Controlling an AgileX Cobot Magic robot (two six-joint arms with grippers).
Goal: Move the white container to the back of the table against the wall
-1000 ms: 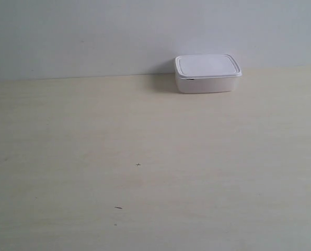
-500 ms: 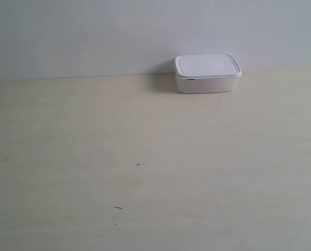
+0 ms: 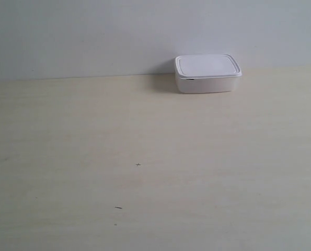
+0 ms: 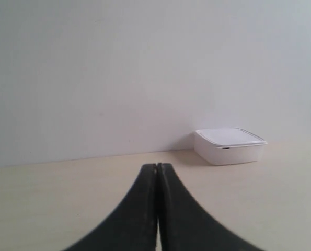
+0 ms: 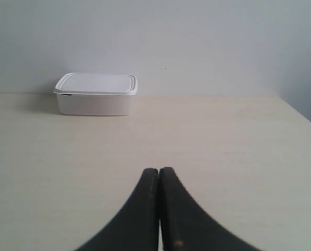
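The white container (image 3: 207, 73) with its lid on rests at the far edge of the table (image 3: 145, 157), right where the tabletop meets the wall (image 3: 118, 31). Both wrist views also catch the white container (image 4: 229, 146) (image 5: 96, 94) from a distance. My left gripper (image 4: 158, 166) is shut with nothing in it, well short of the box. Likewise the right gripper (image 5: 159, 170) is shut and empty, with a wide stretch of tabletop between it and the box. Neither arm appears in the exterior view.
A few tiny dark specks (image 3: 138, 164) mark the cream tabletop. The table's side edge (image 5: 301, 115) shows in the right wrist view.
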